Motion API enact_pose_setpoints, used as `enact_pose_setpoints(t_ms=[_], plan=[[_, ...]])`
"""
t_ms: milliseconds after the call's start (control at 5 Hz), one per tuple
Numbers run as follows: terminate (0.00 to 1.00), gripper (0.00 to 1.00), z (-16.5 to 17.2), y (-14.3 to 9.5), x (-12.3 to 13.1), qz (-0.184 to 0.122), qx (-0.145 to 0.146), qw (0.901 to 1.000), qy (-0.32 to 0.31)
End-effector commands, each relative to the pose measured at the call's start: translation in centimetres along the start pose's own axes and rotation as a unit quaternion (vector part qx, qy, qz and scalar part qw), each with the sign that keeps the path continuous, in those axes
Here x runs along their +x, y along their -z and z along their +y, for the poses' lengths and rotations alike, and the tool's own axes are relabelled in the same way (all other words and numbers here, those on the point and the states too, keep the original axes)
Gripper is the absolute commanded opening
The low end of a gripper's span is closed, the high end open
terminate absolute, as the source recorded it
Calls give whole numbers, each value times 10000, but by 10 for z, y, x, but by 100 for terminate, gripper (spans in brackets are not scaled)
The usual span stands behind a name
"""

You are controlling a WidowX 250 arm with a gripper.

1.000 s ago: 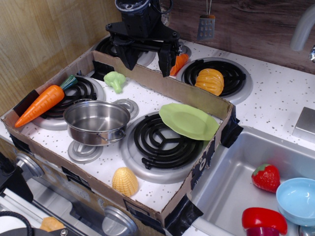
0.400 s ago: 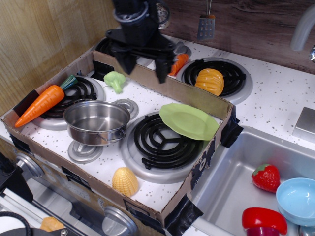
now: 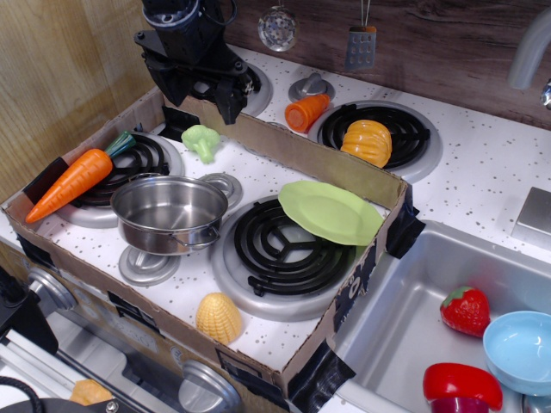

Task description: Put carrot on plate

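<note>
The carrot (image 3: 73, 179) lies at the left of the frame across the rear-left burner (image 3: 129, 163) inside the cardboard tray (image 3: 340, 168), its point toward the lower left and its green stem toward the upper right. Just to its right stands the steel pot (image 3: 168, 212), and above that a green broccoli piece (image 3: 201, 140). The plate (image 3: 330, 212), light green, sits tilted at the right of the tray, leaning on the tray's far wall over a black burner (image 3: 275, 245). A yellow corn piece (image 3: 218, 317) rests near the tray's front edge. The gripper (image 3: 205, 90) hangs in the upper left of the frame above the tray's back corner, well apart from the carrot; its 2 fingers are spread with nothing between them.
</note>
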State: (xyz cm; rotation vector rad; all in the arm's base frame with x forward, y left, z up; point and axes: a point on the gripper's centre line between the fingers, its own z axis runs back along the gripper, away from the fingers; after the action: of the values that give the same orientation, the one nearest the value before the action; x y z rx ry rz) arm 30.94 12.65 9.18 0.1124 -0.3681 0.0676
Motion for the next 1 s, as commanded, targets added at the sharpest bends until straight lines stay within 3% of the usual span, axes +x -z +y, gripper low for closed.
enact_pose_setpoints(t_ms=[0, 400, 600, 800], plan=[[0, 100, 42, 12, -1, -437, 344, 9984, 54], [0, 100, 58, 17, -15, -459, 366, 9983, 43], [0, 100, 66, 19, -21, -609, 558, 9966, 21], [0, 100, 73, 16, -28, -558, 664, 9962, -28]])
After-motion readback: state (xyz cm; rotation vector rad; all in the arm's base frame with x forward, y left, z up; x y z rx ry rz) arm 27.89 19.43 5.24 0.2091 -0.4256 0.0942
